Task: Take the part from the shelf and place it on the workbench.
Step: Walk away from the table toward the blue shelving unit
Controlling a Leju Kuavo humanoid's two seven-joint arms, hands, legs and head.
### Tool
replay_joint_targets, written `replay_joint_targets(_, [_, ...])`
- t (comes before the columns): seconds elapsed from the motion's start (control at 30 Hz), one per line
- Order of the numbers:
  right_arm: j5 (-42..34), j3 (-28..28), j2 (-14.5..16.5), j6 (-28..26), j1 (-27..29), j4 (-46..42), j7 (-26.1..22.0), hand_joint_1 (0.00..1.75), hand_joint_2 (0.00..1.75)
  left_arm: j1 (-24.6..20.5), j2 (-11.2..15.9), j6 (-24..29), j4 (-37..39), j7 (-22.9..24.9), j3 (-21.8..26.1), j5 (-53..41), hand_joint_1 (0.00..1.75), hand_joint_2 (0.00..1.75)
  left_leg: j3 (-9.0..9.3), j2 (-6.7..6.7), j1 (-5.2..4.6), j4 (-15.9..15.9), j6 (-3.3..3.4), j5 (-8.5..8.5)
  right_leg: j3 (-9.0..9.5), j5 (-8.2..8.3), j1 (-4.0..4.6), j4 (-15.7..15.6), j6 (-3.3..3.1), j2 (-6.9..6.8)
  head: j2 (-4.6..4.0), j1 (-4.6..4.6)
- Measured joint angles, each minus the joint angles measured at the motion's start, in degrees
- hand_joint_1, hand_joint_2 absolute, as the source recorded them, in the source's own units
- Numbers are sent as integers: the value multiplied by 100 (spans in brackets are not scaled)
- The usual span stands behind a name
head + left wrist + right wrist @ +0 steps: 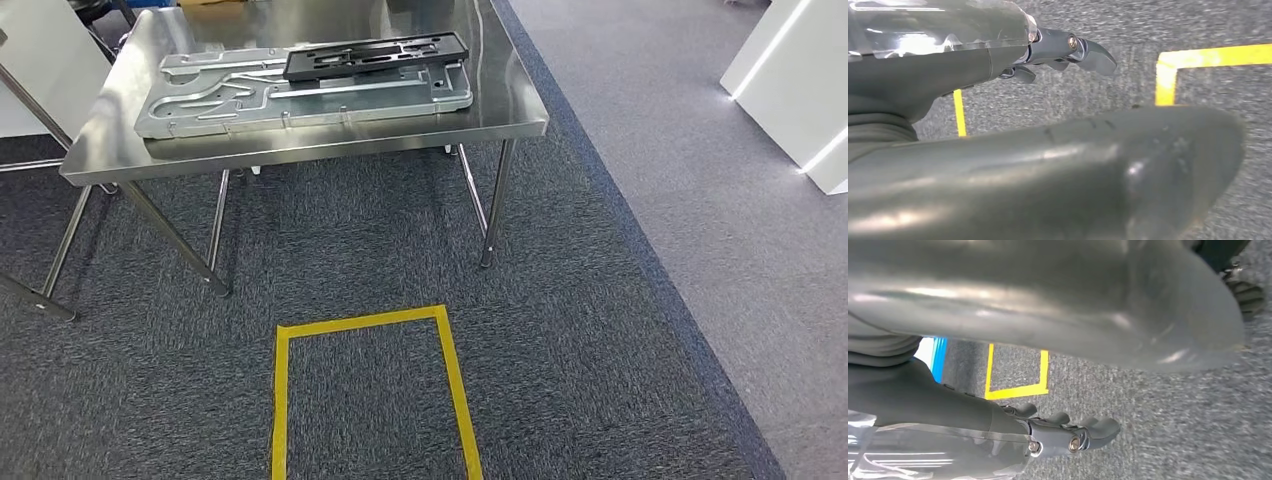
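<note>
Part already lies on the tray on the workbench; placing looks done. Left hand and right hand hang over carpet, fingers loosely apart, empty. Next: likely back to shelf

You are looking at a workshop or test floor. A steel workbench holds stamped metal parts; yellow floor tape marks grey carpet.

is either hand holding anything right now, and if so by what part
Nothing is held. The left hand and the right hand both hang over the carpet with fingers apart and nothing in them.
</note>
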Motion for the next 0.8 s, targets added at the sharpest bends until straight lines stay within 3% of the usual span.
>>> replay_joint_targets(0.07, [1,1,-21,31,-7,20,-43,0,0,-16,12,-1,0,-3,-1,-1,0,0,564,-8,-9,-705,54,232,-176,83,10,88,23,7,0,-1])
replay_joint_targets(0.13, [5,5,-25,60,-11,35,-99,0,0,-46,28,-1,-1,-16,-3,0,0,0,1079,-15,-38,-1503,109,165,-264,171,19,131,73,5,0,1])
replay_joint_targets(0.2, [12,10,-26,81,-11,50,-157,0,0,-60,38,1,-1,-37,-6,5,0,0,1204,-15,-72,-1808,148,121,-295,284,6,118,141,-2,0,1])
replay_joint_targets(0.27, [16,12,-26,96,-14,63,-193,0,0,-60,43,4,-1,-49,-7,10,0,0,1109,8,-56,-1832,211,251,-345,263,-11,144,211,12,0,1])
replay_joint_targets(0.3, [17,13,-25,101,-13,69,-209,0,0,-61,46,5,-1,-52,-7,12,0,0,1044,21,-44,-1849,254,329,-395,94,-17,257,244,26,0,1])
replay_joint_targets(0.4, [20,13,-4,120,-10,85,-269,0,0,-61,48,9,-1,-60,-7,10,0,0,785,36,-34,-1846,318,545,-617,-776,-53,1159,320,49,0,2])
replay_joint_targets(0.43, [23,14,10,129,-11,90,-286,0,0,-59,48,12,-1,-61,-7,7,0,0,682,35,-35,-1829,309,616,-658,-914,-64,1489,338,49,0,2])
replay_joint_targets(0.47, [30,16,23,137,-15,93,-302,0,0,-56,48,14,-1,-61,-7,3,0,0,570,30,-33,-1805,295,688,-642,-895,-76,1704,352,50,0,2])
replay_joint_targets(0.5, [38,20,32,143,-19,94,-315,0,0,-55,48,16,-1,-62,-7,-1,0,0,458,16,-29,-1773,275,753,-564,-759,-87,1768,360,52,0,2])
replay_joint_targets(0.57, [66,39,33,152,-25,94,-338,0,0,-64,48,16,-1,-62,-9,-11,0,0,212,-32,-18,-1679,223,880,-97,-420,-114,1333,359,120,0,2])
replay_joint_targets(0.63, [83,62,33,157,-31,95,-352,0,0,-85,48,16,-1,-64,-17,-26,0,0,14,-77,-29,-1565,168,990,588,-474,-114,410,316,230,0,2])
replay_joint_targets(0.67, [83,69,33,157,-35,97,-354,0,0,-89,49,17,-1,-67,-22,-35,0,0,-39,-92,-34,-1536,140,1048,805,-581,-103,77,283,267,0,2])
replay_joint_targets(0.7, [78,72,33,156,-43,99,-355,0,0,-82,50,22,-1,-70,-26,-42,0,0,-71,-104,-37,-1529,105,1112,905,-651,-81,-111,242,269,0,2])
replay_joint_targets(0.73, [66,72,33,155,-50,103,-354,0,0,-68,52,31,-1,-72,-28,-50,0,0,-90,-121,-29,-1545,64,1181,887,-646,-77,-141,188,258,0,2])
replay_joint_targets(0.77, [51,72,33,154,-58,109,-353,0,0,-56,53,43,-1,-72,-28,-54,0,0,-115,-130,-16,-1535,28,1168,828,-584,-75,-124,135,234,0,1])
replay_joint_targets(0.8, [37,71,30,154,-66,112,-352,0,0,-49,52,55,0,-70,-28,-56,0,0,-160,-129,-4,-1449,-1,1044,765,-516,-76,-118,74,208,0,1])
